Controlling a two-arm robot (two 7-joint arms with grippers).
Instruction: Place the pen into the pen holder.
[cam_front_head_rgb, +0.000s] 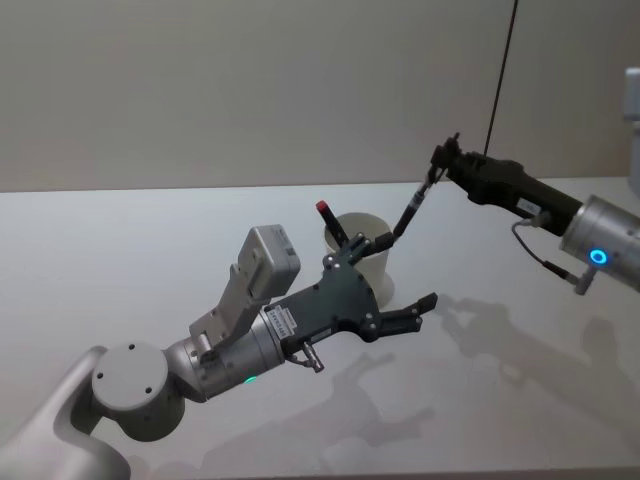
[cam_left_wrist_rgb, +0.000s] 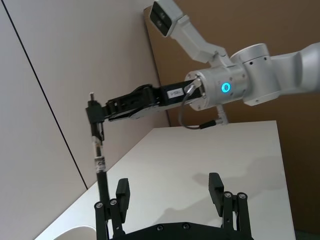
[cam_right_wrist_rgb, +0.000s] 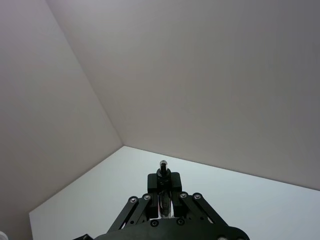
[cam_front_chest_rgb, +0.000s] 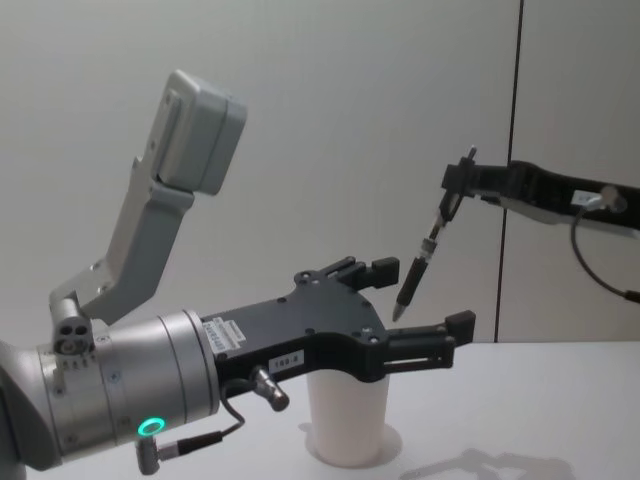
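Left arm: reaches forward over the white tabletop (cam_front_head_rgb: 140, 240), its left pincer (cam_front_head_rgb: 400, 280) released, the two black fingers spread wide apart and grasping nothing. In the head view the fingers lie on either side of the pen holder (cam_front_head_rgb: 365, 260), one finger crossing in front of its rim and the other below and to the right of its base; whether either finger touches the cup cannot be told. In the chest view the left pincer (cam_front_chest_rgb: 420, 310) hangs above the pen holder (cam_front_chest_rgb: 348, 420), whose upper part is hidden behind the black palm.

Centre: the pen holder, a plain white paper cup, stands upright on the tabletop toward the far wall. A small red-tipped object (cam_front_head_rgb: 325, 210) shows just behind its rim on the left; what it is cannot be told.

Right arm: extends from the right edge, raised well above the tabletop. The right pincer (cam_front_head_rgb: 441, 160) is clenched on the top end of the pen (cam_front_head_rgb: 408, 215), a slim black pen tilted so that its lower tip points down and leftward toward the cup. In the head view the tip appears at the cup's right rim; in the chest view the pen (cam_front_chest_rgb: 418, 270) hangs in the air, its tip between the left pincer's spread fingers and above the cup. The left wrist view shows the pen (cam_left_wrist_rgb: 99, 165) hanging nearly upright from the right pincer (cam_left_wrist_rgb: 94, 114)
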